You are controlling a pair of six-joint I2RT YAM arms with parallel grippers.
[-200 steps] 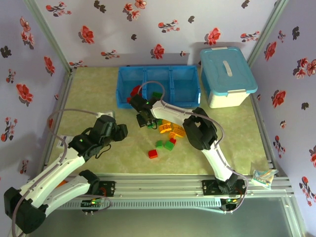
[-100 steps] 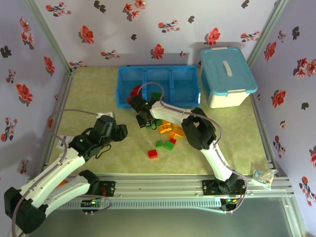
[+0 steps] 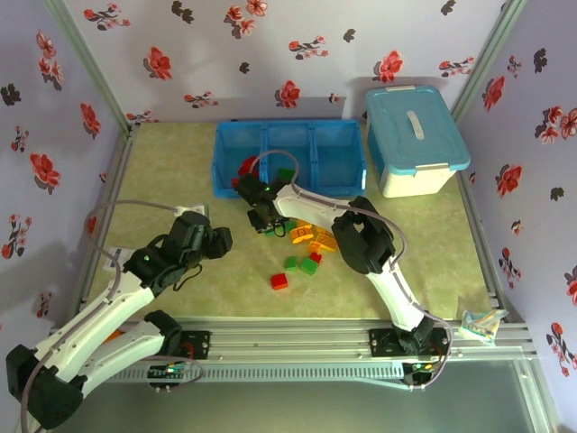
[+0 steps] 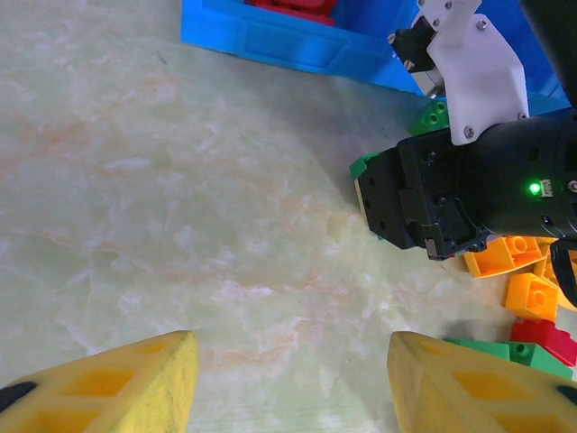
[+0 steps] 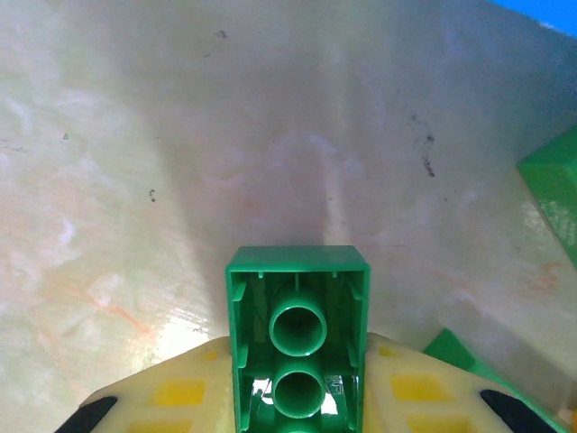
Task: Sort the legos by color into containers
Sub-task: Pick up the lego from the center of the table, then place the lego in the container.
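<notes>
The blue tray (image 3: 290,127) sits just beyond the loose legos (image 3: 306,239), and its near wall could knock the load free if the right gripper (image 3: 262,220), low beside the pile, lifts too little. The left gripper (image 4: 293,379) hangs released and empty close by, where a wide swing might clip it. The green lego (image 5: 297,347) is clenched in the right jaws across its sides, near the middle.
</notes>
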